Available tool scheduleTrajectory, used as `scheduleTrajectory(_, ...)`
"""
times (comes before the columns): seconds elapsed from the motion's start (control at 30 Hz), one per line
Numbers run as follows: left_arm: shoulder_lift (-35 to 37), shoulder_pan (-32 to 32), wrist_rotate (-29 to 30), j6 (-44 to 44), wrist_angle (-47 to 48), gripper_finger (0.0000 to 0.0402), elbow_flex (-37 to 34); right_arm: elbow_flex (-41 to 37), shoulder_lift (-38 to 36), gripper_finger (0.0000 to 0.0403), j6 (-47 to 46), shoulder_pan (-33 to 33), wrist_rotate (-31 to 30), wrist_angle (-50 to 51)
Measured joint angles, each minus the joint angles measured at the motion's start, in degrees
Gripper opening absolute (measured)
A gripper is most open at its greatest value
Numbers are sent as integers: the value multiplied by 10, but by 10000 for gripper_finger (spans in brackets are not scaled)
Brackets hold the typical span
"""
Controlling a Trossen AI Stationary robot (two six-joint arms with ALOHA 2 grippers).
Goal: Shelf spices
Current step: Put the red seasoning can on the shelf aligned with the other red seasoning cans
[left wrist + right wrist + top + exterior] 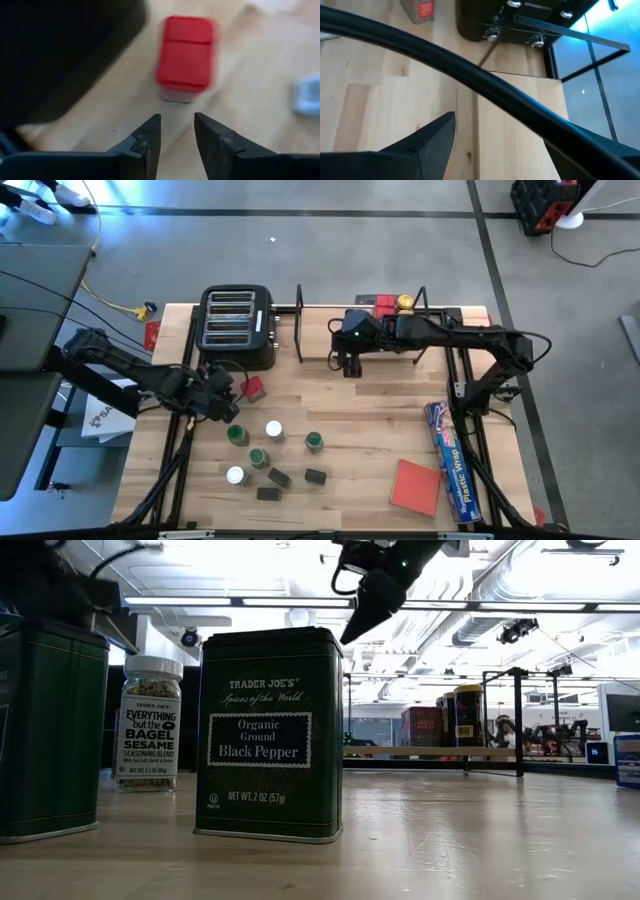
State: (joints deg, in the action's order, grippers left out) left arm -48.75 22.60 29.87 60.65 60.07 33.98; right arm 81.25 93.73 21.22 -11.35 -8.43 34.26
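Observation:
My left gripper [225, 393] [177, 132] is open and low over the table beside the toaster, its fingers pointing at a red-topped spice jar [253, 388] [186, 52] that stands just ahead, untouched. More spices stand or lie on the table: green tops [237, 435], white tops [273, 430], black ones [279, 477]. In the low view a Black Pepper tin [268, 735] stands close. The shelf [314, 339] stands at the far edge with a red [385, 303] and a yellow-topped jar [405, 302] on it. My right gripper [350, 366] hovers open by the shelf's left end, empty.
The black toaster [238, 328] stands at the far left, right by my left gripper. A flat red pad [415, 485] and the blue plastic-wrap box [452, 460] lie near the right. The arm's own black cable crosses close before my right gripper.

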Motion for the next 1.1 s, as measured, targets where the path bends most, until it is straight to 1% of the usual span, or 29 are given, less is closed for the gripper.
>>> scheduleTrajectory(0.13,0,-20,28,55,-5,85,-29,0,0,283,-4,14,0,1)
scheduleTrajectory(0.23,0,-35,43,55,-22,64,-44,0,0,283,-4,22,0,2)
scheduleTrajectory(0.33,0,-48,58,9,-91,45,-66,0,0,283,-4,29,0,2)
scheduleTrajectory(0.5,0,-79,67,-102,-266,18,-109,0,0,283,-15,38,10,2)
scheduleTrajectory(0.6,-2,-101,69,-164,-366,4,-131,0,2,283,-23,39,54,-5)
scheduleTrajectory(0.7,-4,-126,70,-225,-457,2,-149,0,13,283,-37,39,112,-32)
scheduleTrajectory(0.77,-5,-143,66,-262,-501,2,-157,0,29,283,-51,40,143,-53)
scheduleTrajectory(0.87,-5,-165,55,-291,-528,2,-158,0,64,283,-58,50,156,-87)
scheduleTrajectory(0.93,-4,-174,39,-311,-538,2,-157,0,90,283,-47,59,158,-129)
scheduleTrajectory(1.0,-1,-175,28,-330,-523,2,-144,0,114,283,-42,68,159,-184)
scheduleTrajectory(1.1,8,-168,29,-334,-467,2,-96,0,151,283,-43,78,162,-289)
